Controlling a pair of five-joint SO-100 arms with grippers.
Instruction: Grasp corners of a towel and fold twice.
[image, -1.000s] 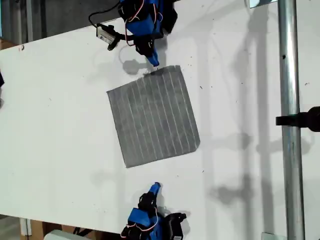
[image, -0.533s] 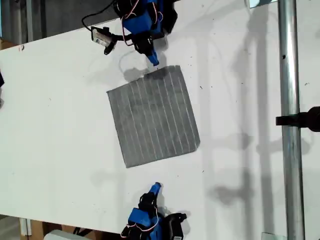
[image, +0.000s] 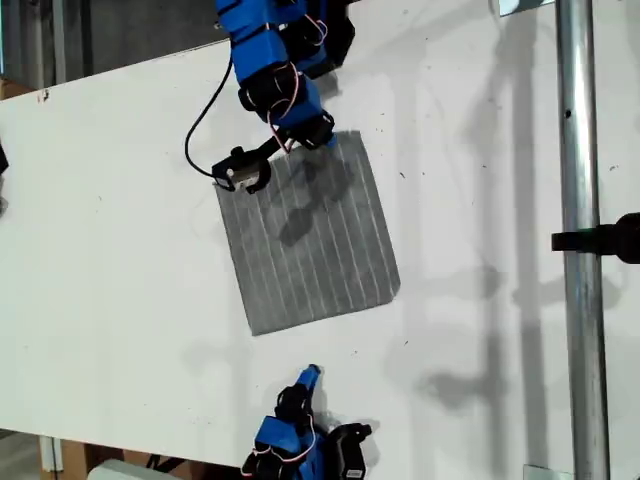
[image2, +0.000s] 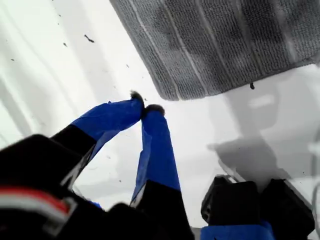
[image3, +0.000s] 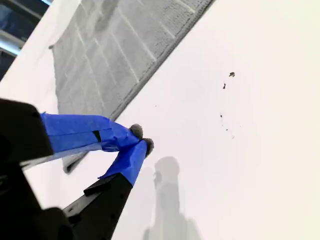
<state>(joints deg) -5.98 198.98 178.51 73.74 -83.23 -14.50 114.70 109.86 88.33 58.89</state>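
Observation:
The grey striped towel (image: 310, 240) lies flat on the white table (image: 120, 280). My first gripper (image: 325, 140) comes in from the exterior view's top and hovers at the towel's upper edge. Its jaws are shut on nothing. In the first wrist view the first gripper (image2: 145, 107) has its tips just off a rounded corner (image2: 172, 92) of the towel (image2: 225, 45). My second gripper (image: 313, 373) stays near the exterior view's bottom, shut and empty, a short way off the towel's near edge. The second wrist view shows the second gripper (image3: 142, 139) over bare table, with the towel (image3: 110, 55) beyond.
A vertical metal pole (image: 575, 240) with a black clamp (image: 605, 240) runs down the exterior view's right. The first arm's wrist camera (image: 242, 172) and its black cable hang over the towel's upper left edge. Bare table surrounds the towel.
The first arm has swung down from the table's top edge onto the towel's upper edge, and its camera now hangs over the cloth. The towel and the second arm have not moved.

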